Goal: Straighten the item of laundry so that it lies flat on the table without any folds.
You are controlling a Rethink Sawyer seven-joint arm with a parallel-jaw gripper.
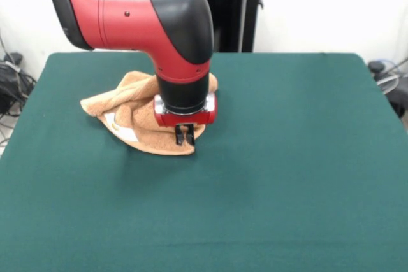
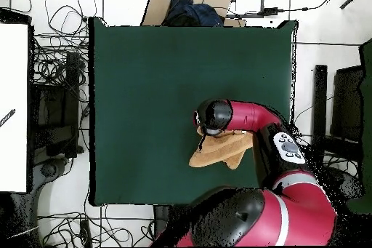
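Gripper (image 1: pixel 185 134) down at the towel's front edge, short black fingers (image 1: pixel 190 135) close together with a thin gap between them, tips right at or on the cloth. Cannot tell whether any fabric is pinched: closed or nearly so, grip unconfirmed. Hidden under the wrist in the overhead view.

Red wrist ring and black cylindrical wrist directly above, pointing straight down. Red and black arm (image 1: pixel 127 11) coming in from upper left in the front view, elbow bent over the towel. From overhead, arm (image 2: pixel 251 118) reaching up from the base at the bottom, black wrist cap sitting over the towel's upper left part.

Towel (image 1: pixel 137 109), orange-tan terry, bunched and folded, not flat. Lump of folds behind and left of the wrist, rounded flap sticking out to the left, lower layer curving forward to a point just below the fingers. Small white label (image 1: pixel 127 133) showing on the lower left fold. From overhead, towel (image 2: pixel 214 152) seen as a crumpled wedge partly under the arm.

Lying on the green table (image 1: pixel 287 176), on the half toward the robot, left of centre in the front view. Cables on the floor at both sides of the table.
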